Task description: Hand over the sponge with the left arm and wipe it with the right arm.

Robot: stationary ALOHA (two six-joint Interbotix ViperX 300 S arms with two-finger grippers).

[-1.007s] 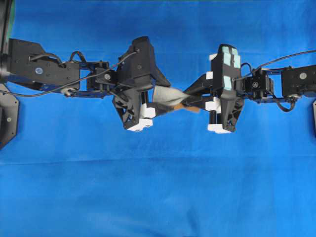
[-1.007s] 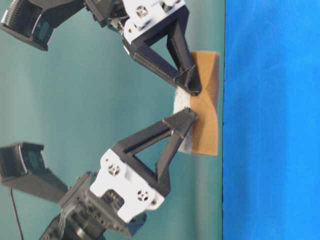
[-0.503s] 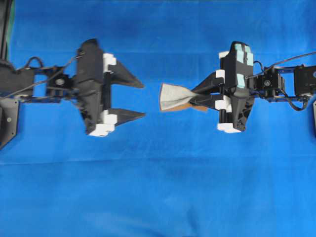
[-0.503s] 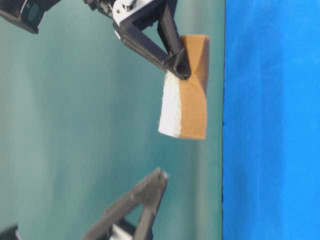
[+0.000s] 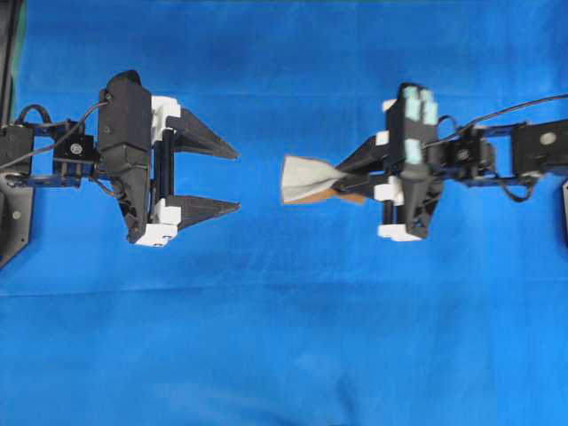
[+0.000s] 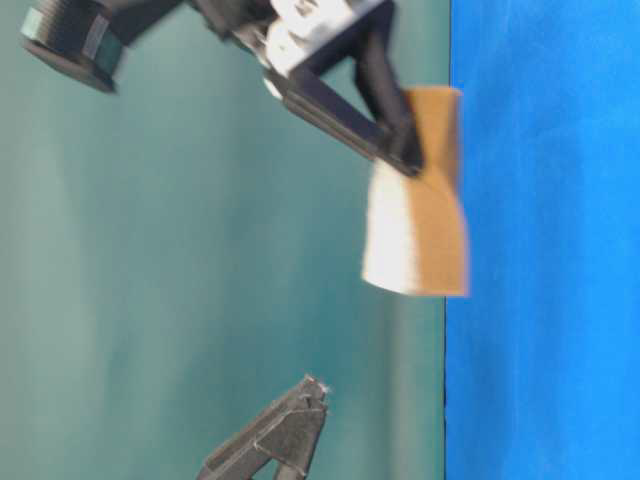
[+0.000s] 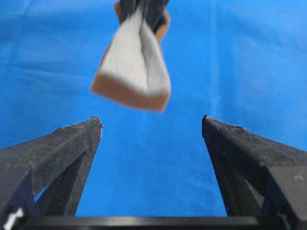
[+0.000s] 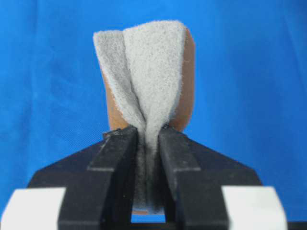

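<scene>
Sponge (image 5: 306,179) held aloft above the blue desk (image 5: 284,355), pinched around its middle by the right end effector (image 5: 348,177). Fingers (image 8: 175,148) clamped hard enough to fold the grey scouring face inward along its middle, orange foam layer on the outside; free end projecting toward the left arm. Grip at the middle rather than the end, judged deliberate: leaves most of the block exposed for contact with the desk. Table-level view shows the sponge's orange face toward the blue surface; well clear of it, no contact.

Left end effector (image 5: 232,181) spread wide, holding nothing, well apart from the sponge, tips pointing toward it. Left wrist view confirms clear blue between both fingers (image 7: 72,143) and the sponge.

Handover judged complete. Wiping stage next: right arm to lower the sponge flat onto the desk. Risk noted: a narrow middle pinch may let the block twist under wiping pressure.
</scene>
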